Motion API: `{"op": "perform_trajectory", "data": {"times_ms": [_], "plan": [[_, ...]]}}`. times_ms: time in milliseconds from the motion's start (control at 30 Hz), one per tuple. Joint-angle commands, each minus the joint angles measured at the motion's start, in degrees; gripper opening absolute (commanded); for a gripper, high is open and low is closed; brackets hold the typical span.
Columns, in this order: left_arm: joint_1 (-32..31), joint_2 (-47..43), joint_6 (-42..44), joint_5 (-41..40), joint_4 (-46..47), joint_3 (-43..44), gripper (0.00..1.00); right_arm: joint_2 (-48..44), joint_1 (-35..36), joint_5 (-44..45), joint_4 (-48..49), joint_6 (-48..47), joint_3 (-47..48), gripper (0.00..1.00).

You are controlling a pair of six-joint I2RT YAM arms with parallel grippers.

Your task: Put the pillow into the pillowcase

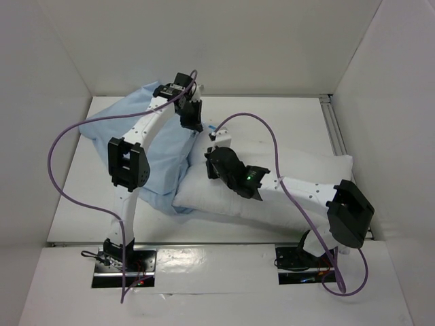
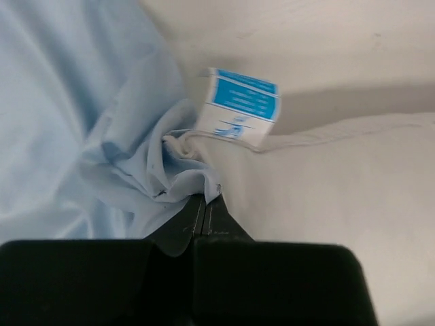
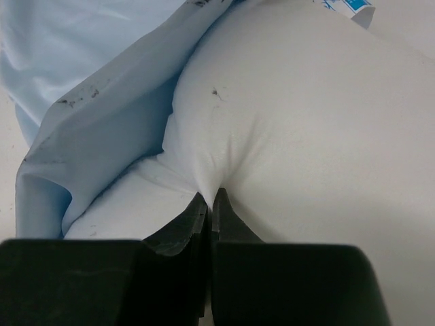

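Plump white pillow [image 1: 312, 163] lying flat on the counter [image 1: 272, 115], right of centre, blue-and-white tag [image 2: 238, 109] at its far left corner, wrinkled light blue pillowcase [image 1: 170, 153] spread to its left, edge bunched against the pillow's left end, pillow outside it

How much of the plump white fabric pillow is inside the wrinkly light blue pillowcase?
Mostly out: the pillow lies bare beside the pillowcase; whether its end is inside, cannot tell.

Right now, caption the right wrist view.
Right gripper shut on a pucker of the pillow, the pillowcase bunched alongside.
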Motion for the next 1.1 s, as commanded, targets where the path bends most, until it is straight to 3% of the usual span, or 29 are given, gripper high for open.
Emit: {"op": "perform_trajectory", "data": {"times_ms": [0, 133, 367, 533, 633, 667, 833, 900, 1000, 1033, 1067], "plan": [[-2.16, -7.66, 1.11, 9.58, 3.01, 2.91, 0.00, -0.37, 1.43, 2.09, 0.44, 0.55, 2.29, 0.00], [-6.54, -12.50, -0.47, 15.99, 5.21, 0.71, 0.00, -0.37, 2.65, 3.50, 0.44, 0.02, 2.82, 0.00], [-9.72, -11.64, -6.61, 29.34, 8.28, 1.50, 0.00, -0.37, 4.24, 10.44, 1.85, 0.28, 3.35, 0.00], [-11.65, -9.17, -7.77, 29.00, 10.57, -1.40, 0.01, -0.37, 4.24, 18.34, 2.64, 2.22, 2.04, 0.00], [-11.04, -9.43, -7.77, 28.15, 9.17, -0.88, 0.49, -0.37, 4.24, 20.99, 3.34, 2.92, 0.02, 0.00], [-10.34, -9.43, -7.25, 27.09, 8.12, -0.87, 0.72, -0.37, 4.24, 21.00, 4.39, 2.92, -0.51, 0.00], [-4.19, -14.17, -5.76, 25.15, 5.66, -0.35, 0.99, -0.90, 4.24, 20.39, 4.93, 2.40, -1.31, 0.00], [-1.64, -16.90, -5.14, 23.49, 5.04, -0.35, 1.00, -0.90, 4.24, 20.38, 4.93, 2.40, -1.31, 0.00], [0.74, -20.23, -3.56, 19.46, 4.16, -2.80, 0.92, -0.90, 4.24, 19.85, 4.93, 2.40, -1.83, 0.00], [1.26, -23.38, -3.55, 18.39, 4.16, -4.29, 0.87, -0.90, 4.24, 19.85, 4.93, 2.40, -1.83, 0.00], [1.27, -25.24, -2.77, 17.08, 4.16, -8.48, 0.66, -0.90, 4.24, 19.85, 4.93, 2.40, -1.83, 0.00]]}}
